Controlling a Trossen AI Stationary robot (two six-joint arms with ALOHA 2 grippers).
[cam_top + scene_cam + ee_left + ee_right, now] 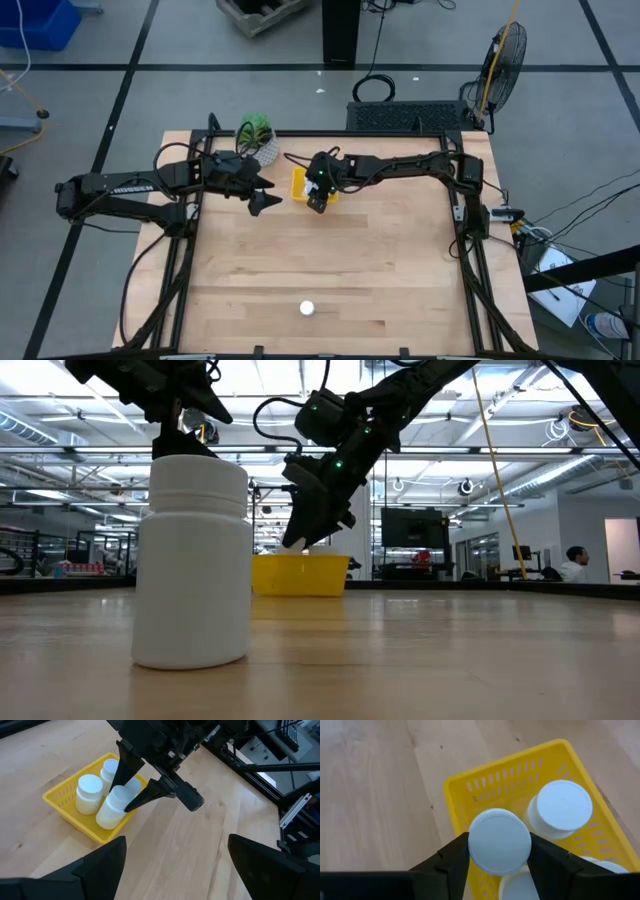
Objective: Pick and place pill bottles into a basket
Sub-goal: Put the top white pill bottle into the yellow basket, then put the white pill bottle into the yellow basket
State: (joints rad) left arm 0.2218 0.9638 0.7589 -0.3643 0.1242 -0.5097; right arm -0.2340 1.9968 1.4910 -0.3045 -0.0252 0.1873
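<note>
Progress looked well advanced: the yellow basket (70, 802) sat in the upper middle of the high view, just right of the potted plant (256, 136), and bottles were already inside it. In the left wrist view the basket lay at the left of the frame with an upright bottle (88, 793) at its left side, another cap (110, 770) behind it, and more white partly hidden behind the dark fingers (an exact count could not be made from these views).

At the basket, the right gripper (499, 851) was clamped on a pill bottle (500, 840), its two fingers pressing the cap from either side. That bottle hung over the basket's near end, beside a standing bottle (559, 810) at the right of the right wrist frame; I judged it about to be set down, not yet released.

One last bottle (307, 308) stood alone at the lower middle of the high view, well apart from the basket; it filled the left foreground of the low view. It was what I judged was left to fetch.

To the left of the basket in the high view, the left gripper (262, 198) hovered with its fingers spread wide and nothing between them.
</note>
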